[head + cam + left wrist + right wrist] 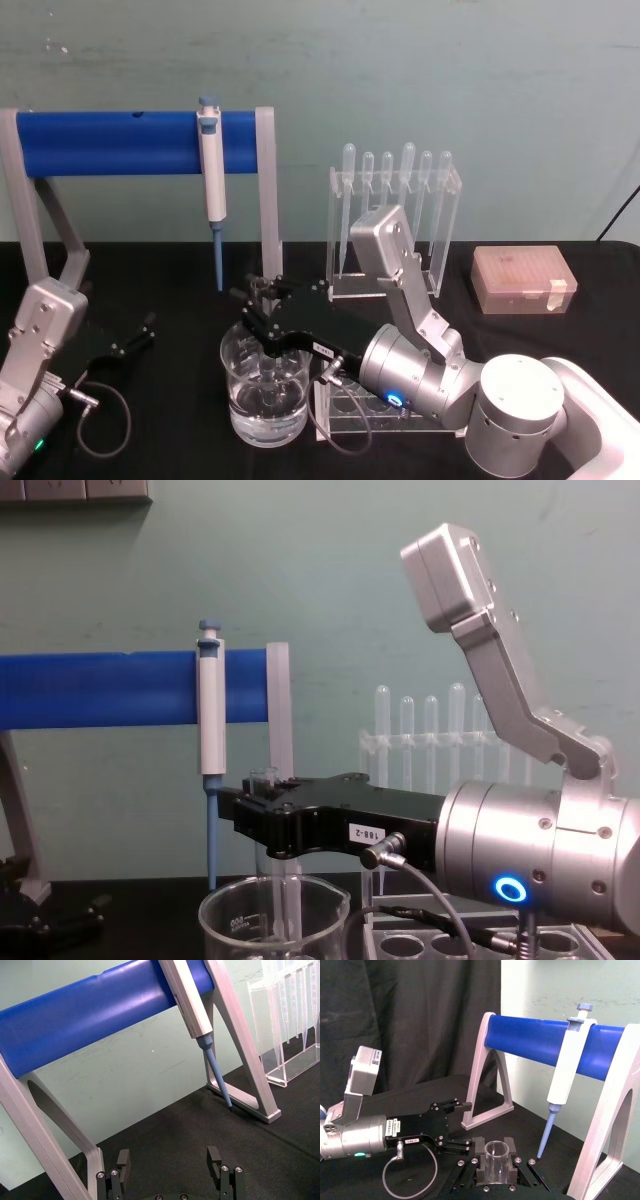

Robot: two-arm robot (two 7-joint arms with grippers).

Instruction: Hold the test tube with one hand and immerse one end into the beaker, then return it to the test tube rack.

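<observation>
The test tube point(263, 778) stands upright with my right gripper point(262, 818) shut on its upper part. Its lower end hangs inside the beaker point(238, 922). In the head view the right gripper point(262, 335) reaches left over the beaker point(240, 395), which holds clear liquid in its lower part, and the tube point(272, 375) shows through the glass. I cannot tell whether its tip touches the liquid. In the right wrist view the tube's open rim point(496, 1150) sits between the black fingers point(481, 1145). My left gripper point(135, 335) rests open and idle on the table at the left, also seen as the left gripper point(169, 1160).
A grey stand with a blue bar point(110, 143) holds a white-and-blue micropipette point(211, 170) behind the beaker. An acrylic rack of plastic pipettes point(395, 220) stands at the back, a pink tip box point(522, 280) to its right. A clear tube rack point(380, 410) lies under my right wrist.
</observation>
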